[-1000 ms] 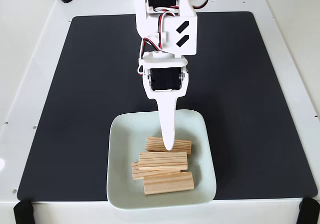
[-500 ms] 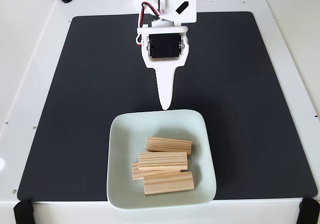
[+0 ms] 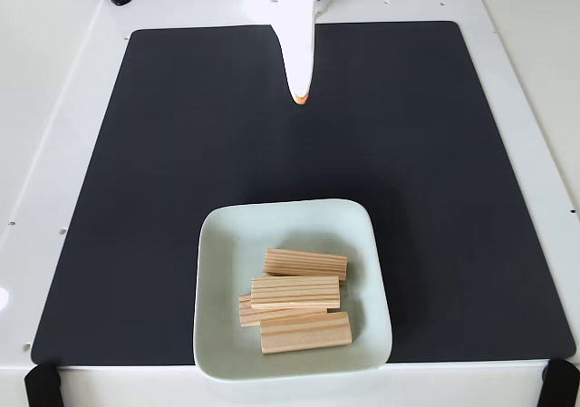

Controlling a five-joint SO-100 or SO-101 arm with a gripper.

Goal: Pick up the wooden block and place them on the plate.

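Four wooden blocks (image 3: 301, 298) in the plate (image 3: 222, 244), well below the gripper (image 3: 300, 97) in the fixed view.
Blocks: light wood, lengthwise grooves, lying flat, long sides roughly left-right, bunched in the plate's centre and lower half; one lies partly on the block under it. Plate: pale mint square, rounded corners, raised rim, almost straight below the gripper tip, well apart from it.

Wooden blocks (image 3: 299, 298) in plate (image 3: 217, 244), on mat (image 3: 136, 171)
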